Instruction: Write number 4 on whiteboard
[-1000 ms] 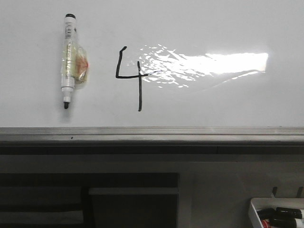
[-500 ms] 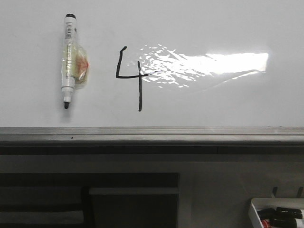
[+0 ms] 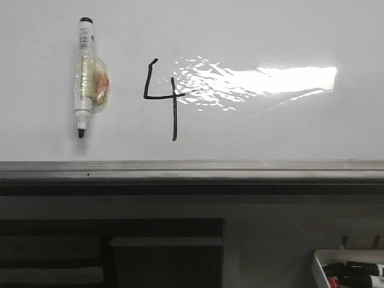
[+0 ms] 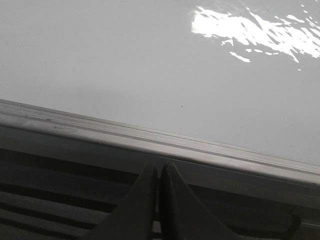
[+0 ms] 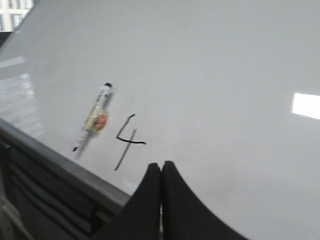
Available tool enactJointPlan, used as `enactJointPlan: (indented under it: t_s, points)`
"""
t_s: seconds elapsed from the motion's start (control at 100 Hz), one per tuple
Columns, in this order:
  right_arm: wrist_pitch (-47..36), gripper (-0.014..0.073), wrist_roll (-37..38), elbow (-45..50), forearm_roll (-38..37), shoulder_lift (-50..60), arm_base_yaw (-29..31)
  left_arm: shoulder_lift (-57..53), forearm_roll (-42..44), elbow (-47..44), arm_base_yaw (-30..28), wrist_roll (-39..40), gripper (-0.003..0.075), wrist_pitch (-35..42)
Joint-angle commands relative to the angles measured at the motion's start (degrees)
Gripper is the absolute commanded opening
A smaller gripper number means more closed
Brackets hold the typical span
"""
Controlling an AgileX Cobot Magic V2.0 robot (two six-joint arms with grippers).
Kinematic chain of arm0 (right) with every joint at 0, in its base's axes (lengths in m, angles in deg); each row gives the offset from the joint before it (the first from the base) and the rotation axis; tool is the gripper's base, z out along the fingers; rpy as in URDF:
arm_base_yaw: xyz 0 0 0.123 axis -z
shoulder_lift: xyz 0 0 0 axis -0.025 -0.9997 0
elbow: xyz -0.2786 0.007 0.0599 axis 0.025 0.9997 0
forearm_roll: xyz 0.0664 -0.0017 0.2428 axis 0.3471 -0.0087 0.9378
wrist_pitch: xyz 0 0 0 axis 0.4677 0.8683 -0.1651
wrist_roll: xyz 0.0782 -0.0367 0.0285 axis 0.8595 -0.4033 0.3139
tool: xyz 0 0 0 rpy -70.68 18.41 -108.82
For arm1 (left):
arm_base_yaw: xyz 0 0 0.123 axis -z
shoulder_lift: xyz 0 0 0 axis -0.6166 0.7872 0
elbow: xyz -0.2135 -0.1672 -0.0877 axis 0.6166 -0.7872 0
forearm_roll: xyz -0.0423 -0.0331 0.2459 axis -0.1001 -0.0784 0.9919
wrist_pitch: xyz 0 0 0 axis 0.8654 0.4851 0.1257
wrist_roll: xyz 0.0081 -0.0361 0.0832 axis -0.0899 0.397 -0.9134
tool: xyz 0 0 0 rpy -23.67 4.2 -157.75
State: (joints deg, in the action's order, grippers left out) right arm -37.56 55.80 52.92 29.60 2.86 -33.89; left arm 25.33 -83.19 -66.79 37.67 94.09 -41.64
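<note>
The 4 (image 3: pixel 162 96) was drawn on the whiteboard (image 3: pixel 270 36), just right of a marker (image 3: pixel 84 75) stuck there, its cross-stroke reaching the glare (image 3: pixel 258 81). Both the left gripper (image 4: pixel 159 172) and the right gripper (image 5: pixel 161 170) were closed on nothing, off the board.

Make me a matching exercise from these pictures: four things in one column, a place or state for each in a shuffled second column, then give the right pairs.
Things:
1. marker pen
2. number 4
3. left gripper
4. tray of markers

Places or states:
A. drawn in black on the whiteboard, beside the light glare
B. shut, holding nothing, over the board's grey frame edge
C. lying on the whiteboard to the left of the digit, tip toward the frame
D. below the board, at the front view's lower right corner

Pairs: 1-C, 2-A, 3-B, 4-D
</note>
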Motion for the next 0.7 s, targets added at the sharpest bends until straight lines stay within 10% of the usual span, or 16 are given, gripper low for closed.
enactJointPlan:
  t_s: [0.0, 0.32, 0.69]
  points:
    - [-4.91, -0.0062, 1.78, -1.20, -0.73, -0.77, 7.64, -1.58, -0.24, -0.89, -0.10, 0.65, -0.0020, 2.31]
    - [-4.91, -0.0062, 1.78, 4.31, -0.73, -0.73, 36.04, -1.58, -0.24, -0.89, -0.10, 0.65, -0.0020, 2.31]
    - [3.04, -0.0062, 1.78, 17.85, -0.73, 3.19, 37.91, -1.58, -0.24, -0.89, -0.10, 0.65, -0.0020, 2.42]
